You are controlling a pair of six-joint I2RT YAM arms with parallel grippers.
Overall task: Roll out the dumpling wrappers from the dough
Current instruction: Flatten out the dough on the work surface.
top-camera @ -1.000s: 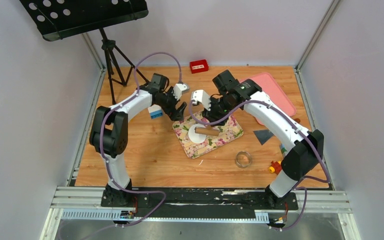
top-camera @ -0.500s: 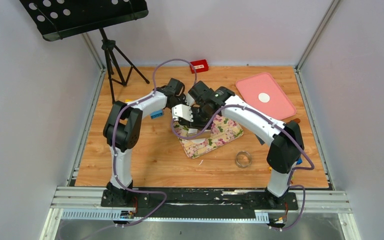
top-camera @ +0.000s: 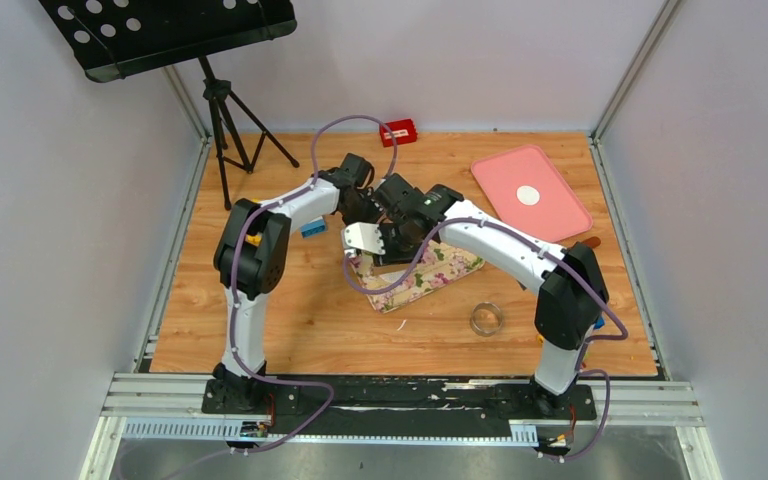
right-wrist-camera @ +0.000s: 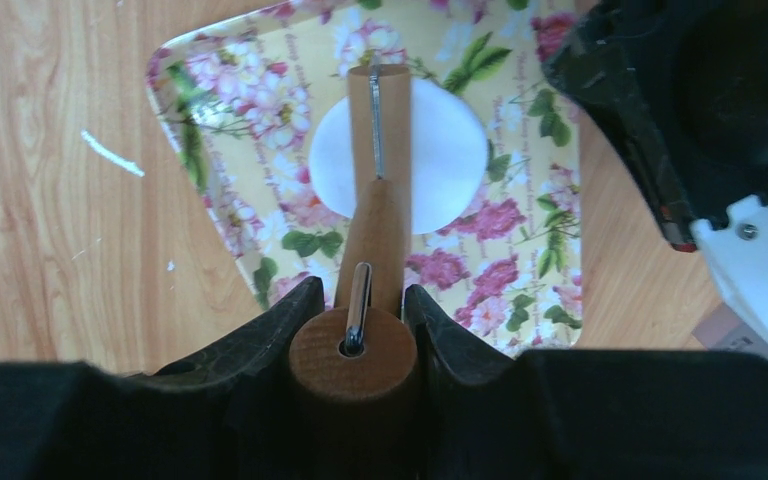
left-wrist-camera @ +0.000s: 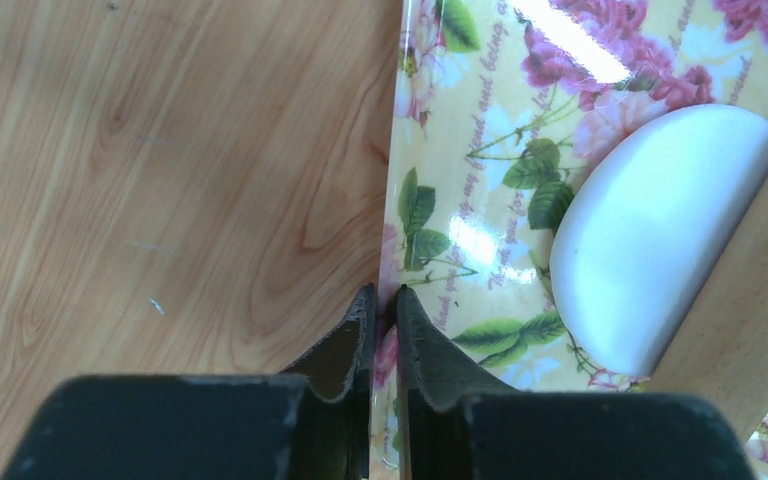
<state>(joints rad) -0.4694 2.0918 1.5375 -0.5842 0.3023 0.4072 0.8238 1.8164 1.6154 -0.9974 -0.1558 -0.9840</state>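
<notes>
- Dough [right-wrist-camera: 440,150], a smooth white flattened round, lies on a floral mat [left-wrist-camera: 480,150] just ahead of the right pincer [right-wrist-camera: 360,295], under the wooden rolling pin [right-wrist-camera: 380,200] that pincer clamps.
- Left pincer [left-wrist-camera: 387,295], jaws narrow, nips the mat's edge.
- Pink tray [top-camera: 550,215], well beyond the right pincer, holds one dumpling wrapper [top-camera: 528,195].
- Metal ring cutter [top-camera: 486,318] sits apart from both.

Wooden tabletop [top-camera: 260,300] is carrying a floral mat [top-camera: 448,266], lying skewed at centre. Pink tray [top-camera: 560,205] is sitting far right, red box [top-camera: 398,131] at the far edge, middle. Metal ring [top-camera: 486,318] is lying near-right of the mat, apart from it. White-and-blue block [top-camera: 311,228] is sitting just left of the mat. Tripod stand [top-camera: 222,110] is standing far left. Small white fleck [right-wrist-camera: 112,154] is lying beside the mat.
</notes>
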